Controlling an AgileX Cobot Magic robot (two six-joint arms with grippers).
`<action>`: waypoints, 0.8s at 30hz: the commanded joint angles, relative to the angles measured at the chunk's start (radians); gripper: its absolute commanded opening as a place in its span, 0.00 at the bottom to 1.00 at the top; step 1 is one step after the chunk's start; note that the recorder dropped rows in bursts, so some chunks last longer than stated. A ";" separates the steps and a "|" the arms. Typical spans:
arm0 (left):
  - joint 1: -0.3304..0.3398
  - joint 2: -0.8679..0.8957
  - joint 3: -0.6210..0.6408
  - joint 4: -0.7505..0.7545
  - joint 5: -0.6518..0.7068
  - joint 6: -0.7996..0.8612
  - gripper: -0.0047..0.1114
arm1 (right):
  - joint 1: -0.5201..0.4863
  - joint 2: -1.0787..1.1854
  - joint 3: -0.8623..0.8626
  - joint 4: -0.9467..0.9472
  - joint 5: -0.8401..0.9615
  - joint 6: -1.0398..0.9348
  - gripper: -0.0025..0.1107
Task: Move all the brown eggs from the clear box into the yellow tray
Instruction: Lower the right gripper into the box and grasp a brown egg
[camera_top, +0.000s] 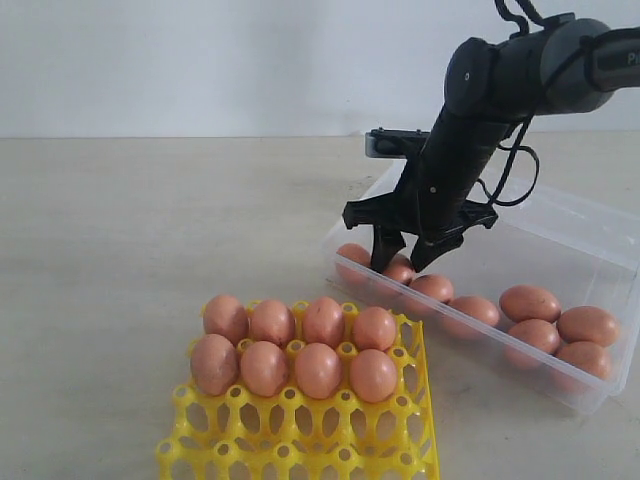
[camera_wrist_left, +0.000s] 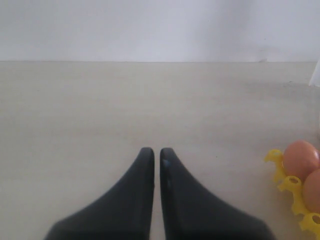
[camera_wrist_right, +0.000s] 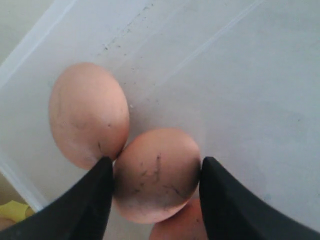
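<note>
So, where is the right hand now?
In the exterior view the right hand is right of centre, at the left end of the clear box, gripping one brown egg beside another.

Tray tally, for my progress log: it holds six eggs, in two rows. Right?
Not quite: the tray holds eight eggs, not six, in two rows. The exterior view shows it.
</note>
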 joint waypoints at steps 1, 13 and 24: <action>-0.004 -0.003 -0.002 -0.008 -0.011 -0.007 0.08 | -0.001 -0.001 0.027 0.005 -0.066 0.006 0.42; -0.004 -0.003 -0.002 -0.008 -0.011 -0.007 0.08 | -0.001 0.040 0.027 0.016 -0.057 -0.003 0.42; -0.004 -0.003 -0.002 -0.008 -0.011 -0.007 0.08 | -0.001 0.081 0.027 0.056 -0.103 -0.003 0.41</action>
